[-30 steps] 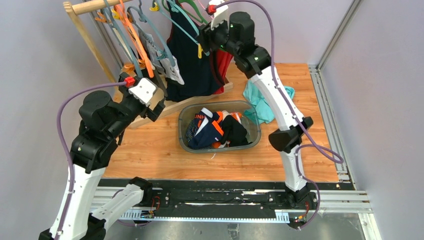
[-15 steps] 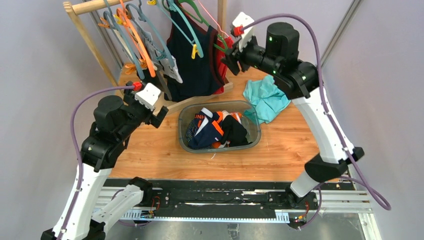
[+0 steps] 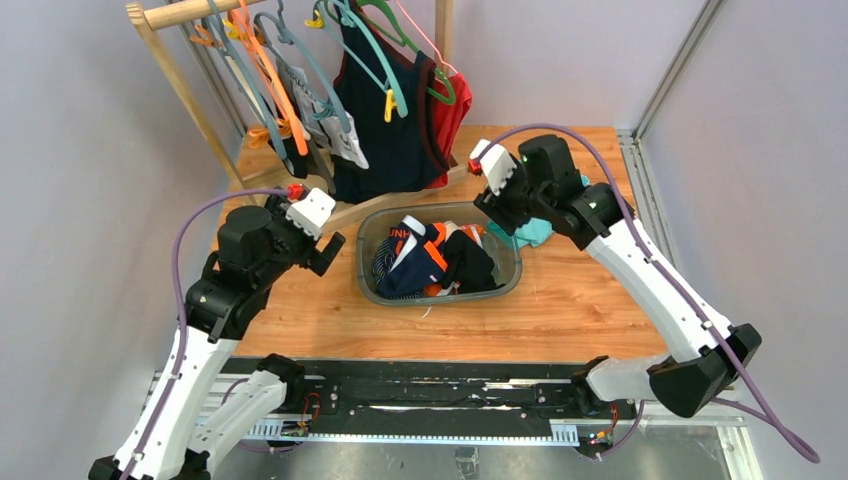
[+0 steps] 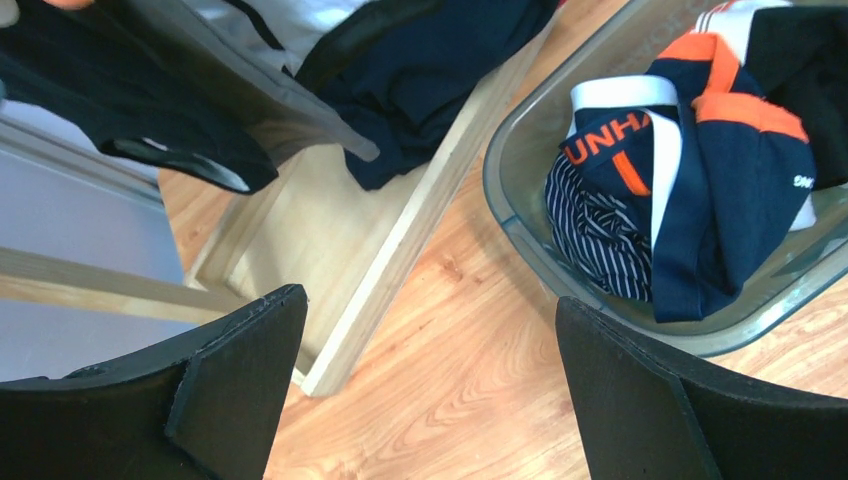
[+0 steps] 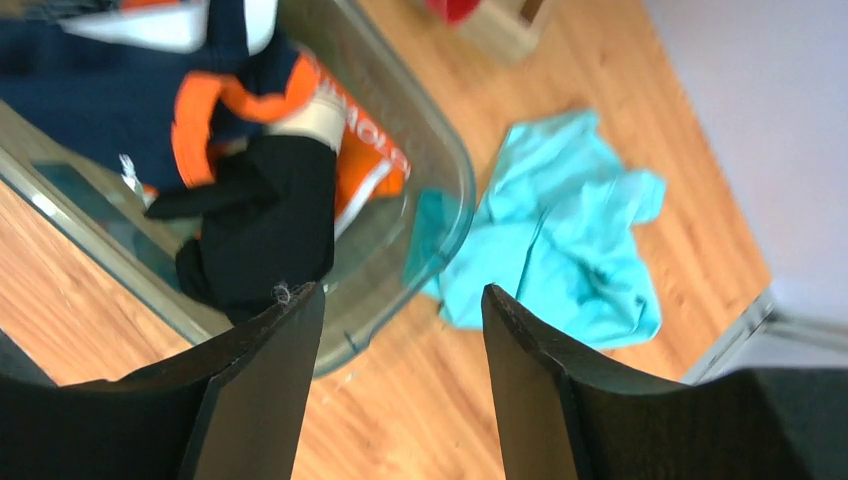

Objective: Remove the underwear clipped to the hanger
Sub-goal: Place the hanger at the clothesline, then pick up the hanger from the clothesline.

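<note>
The underwear (image 3: pixel 345 145) hangs clipped to hangers (image 3: pixel 275 90) on the rack (image 3: pixel 175 85) at the table's (image 3: pixel 300 300) far left, just beside the navy tank top (image 3: pixel 395 120). My left tool (image 4: pixel 425 325) gapes empty below it. The right tool (image 5: pixel 400 310), also spread and empty, hovers over the clear bin (image 5: pixel 465 190). The risks I see are pinching the tank top instead, or dragging a hanger off the rack if the clip holds.

Right hand (image 5: pixel 400 295) with jaws apart and nothing between them, over clear bin (image 5: pixel 455 200) of black garment (image 5: pixel 265 220) and navy-orange clothes (image 5: pixel 230 100), crumpled teal cloth (image 5: pixel 560 250) on wooden desk (image 5: pixel 600 80) against bin wall.
</note>
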You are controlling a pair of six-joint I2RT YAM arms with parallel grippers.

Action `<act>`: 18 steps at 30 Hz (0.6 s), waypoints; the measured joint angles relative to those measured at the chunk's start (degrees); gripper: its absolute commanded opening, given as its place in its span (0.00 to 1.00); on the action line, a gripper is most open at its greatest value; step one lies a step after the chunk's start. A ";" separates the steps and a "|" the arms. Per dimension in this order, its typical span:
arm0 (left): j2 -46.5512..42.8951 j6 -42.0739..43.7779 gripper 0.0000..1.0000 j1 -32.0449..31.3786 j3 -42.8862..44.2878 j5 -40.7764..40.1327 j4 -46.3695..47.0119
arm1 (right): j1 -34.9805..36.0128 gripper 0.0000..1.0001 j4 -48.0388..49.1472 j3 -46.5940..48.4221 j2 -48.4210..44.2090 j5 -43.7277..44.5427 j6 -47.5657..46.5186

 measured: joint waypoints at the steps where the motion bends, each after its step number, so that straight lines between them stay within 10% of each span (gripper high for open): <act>1: -0.24 0.00 0.99 0.02 -0.70 -0.28 0.04 | -0.79 0.60 0.02 -2.25 -0.59 0.00 -0.11; 8: -1.95 -1.42 1.00 1.18 -0.35 -3.34 -1.33 | -6.38 0.60 1.77 -12.52 -2.51 -2.95 -0.04; 18: 2.08 -8.81 0.98 2.56 22.64 -5.92 -5.20 | -6.67 0.60 10.16 -22.38 -3.87 -9.53 1.73</act>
